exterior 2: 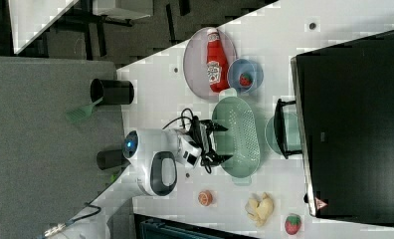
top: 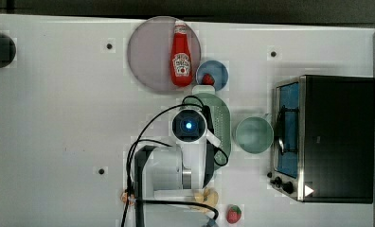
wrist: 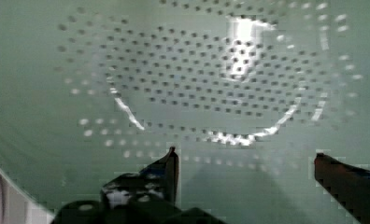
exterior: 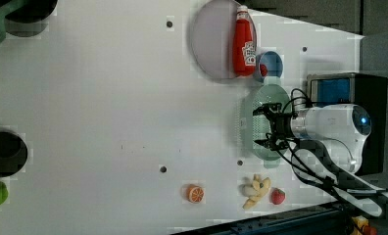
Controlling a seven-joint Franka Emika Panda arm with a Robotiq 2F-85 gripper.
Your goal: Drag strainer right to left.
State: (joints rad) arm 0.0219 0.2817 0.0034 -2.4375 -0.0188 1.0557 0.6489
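One gripper point(exterior 2: 211, 143) is seen spread wide, nothing held, fingertips poised inside the strainer point(exterior 2: 242, 137). Beyond it, the round cup point(exterior 2: 272, 134) and oven point(exterior 2: 351, 129) are seen. Risk: strainer tipped or slipped over if the wall is caught too high.

From my remote station I see the strainer point(exterior 2: 237, 138), a pale mint-green oval plastic colander, sitting upright and empty on the white table. Its floor and lower walls are dotted with rows of small holes point(wrist: 211, 79), glossy where the light strikes, and a small tab handle point(exterior 2: 242, 180) juts from each narrow end. In the right view its long axis runs top to bottom, near the picture's middle. In the left view it point(exterior: 253, 115) lies right of centre; in the top view a strip of its rim and perforated wall point(top: 222, 124) shows just right of centre.
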